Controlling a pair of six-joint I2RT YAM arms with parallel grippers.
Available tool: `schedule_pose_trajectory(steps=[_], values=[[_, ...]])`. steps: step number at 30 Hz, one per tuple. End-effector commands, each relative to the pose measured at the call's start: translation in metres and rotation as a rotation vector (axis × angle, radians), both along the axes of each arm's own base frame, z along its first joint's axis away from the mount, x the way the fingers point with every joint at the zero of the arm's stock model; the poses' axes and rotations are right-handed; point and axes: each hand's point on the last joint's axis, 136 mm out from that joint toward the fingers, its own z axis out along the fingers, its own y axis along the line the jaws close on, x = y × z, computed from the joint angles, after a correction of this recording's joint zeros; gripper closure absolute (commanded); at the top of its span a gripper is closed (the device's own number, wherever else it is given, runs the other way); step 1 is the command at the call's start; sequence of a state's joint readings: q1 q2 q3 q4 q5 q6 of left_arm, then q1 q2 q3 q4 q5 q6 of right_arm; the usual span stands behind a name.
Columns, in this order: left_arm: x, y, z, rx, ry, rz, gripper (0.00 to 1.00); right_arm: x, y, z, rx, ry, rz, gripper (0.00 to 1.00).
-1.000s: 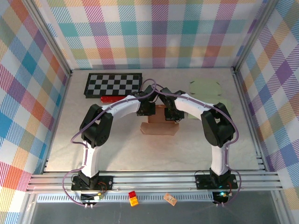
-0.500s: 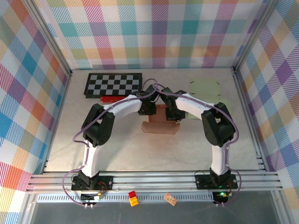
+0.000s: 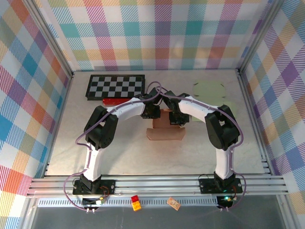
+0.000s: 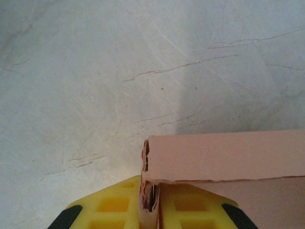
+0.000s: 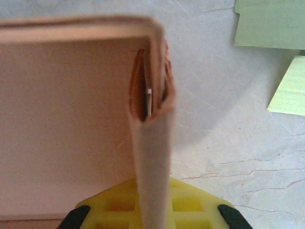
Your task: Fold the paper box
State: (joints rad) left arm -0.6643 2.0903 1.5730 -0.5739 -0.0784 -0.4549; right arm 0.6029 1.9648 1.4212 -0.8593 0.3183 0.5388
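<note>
The tan paper box of thin cardboard sits partly formed near the middle of the grey worktop, a little toward the far edge. Both arms meet over its far side. The left tool has its yellow fingers pressed together on the end of an upright side wall, with the card sandwiched between them. The right tool pinches a doubled-over wall panel that stands on edge between its fingers. A black-and-white checkerboard lies toward the far left corner and pale green paper sheets toward the far right, both apart from the paper box.

The card looks light and thin. It is probably stiff along a flat panel but ready to bend at its creases, and it could crumple or tear if squeezed across a free edge; the corner by the left tool looks frayed. It will likely slide on the smooth worktop, so one tool should anchor it while the other folds. The best hold is probably on a doubled wall close to a crease, not on a single-layer flap tip.
</note>
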Motion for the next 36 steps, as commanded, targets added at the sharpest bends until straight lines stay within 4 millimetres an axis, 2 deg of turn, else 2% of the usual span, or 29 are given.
schedule_pose_trajectory(steps=[1,4,7,12,15,18,21,23,28,31,36], values=[[-0.017,-0.006,-0.007,0.01,0.04,-0.045,0.87,-0.004,0.015,0.003,0.005,-0.011,0.044,1.0],[-0.021,-0.002,-0.009,0.039,0.042,-0.051,0.9,-0.002,0.014,0.004,-0.005,-0.012,0.038,1.0],[-0.025,0.009,-0.012,0.111,0.041,-0.04,0.99,-0.002,0.013,0.005,-0.009,-0.016,0.031,1.0],[-0.029,0.025,-0.016,0.199,0.042,0.01,1.0,-0.002,0.014,0.007,-0.002,-0.015,0.018,1.0],[-0.03,0.024,-0.017,0.216,0.039,0.018,1.0,-0.002,0.016,0.007,0.011,-0.012,0.013,1.0],[-0.029,0.015,-0.016,0.187,0.036,0.01,1.0,-0.003,0.018,0.006,0.02,-0.007,0.016,1.0],[-0.028,0.005,-0.007,0.153,0.028,-0.002,0.77,-0.005,0.019,0.005,0.027,0.003,0.017,1.0],[-0.027,-0.002,0.003,0.117,0.02,-0.011,0.7,-0.006,0.02,0.004,0.032,0.012,0.017,1.0],[-0.032,-0.019,0.032,0.005,0.031,-0.024,0.58,-0.011,0.022,0.0,0.043,0.042,0.001,1.0],[-0.041,-0.024,0.036,-0.036,0.077,-0.034,0.54,-0.014,0.024,-0.001,0.052,0.066,-0.019,1.0],[-0.048,-0.02,0.04,-0.066,0.096,-0.016,0.51,-0.018,0.027,-0.001,0.069,0.091,-0.047,1.0]])
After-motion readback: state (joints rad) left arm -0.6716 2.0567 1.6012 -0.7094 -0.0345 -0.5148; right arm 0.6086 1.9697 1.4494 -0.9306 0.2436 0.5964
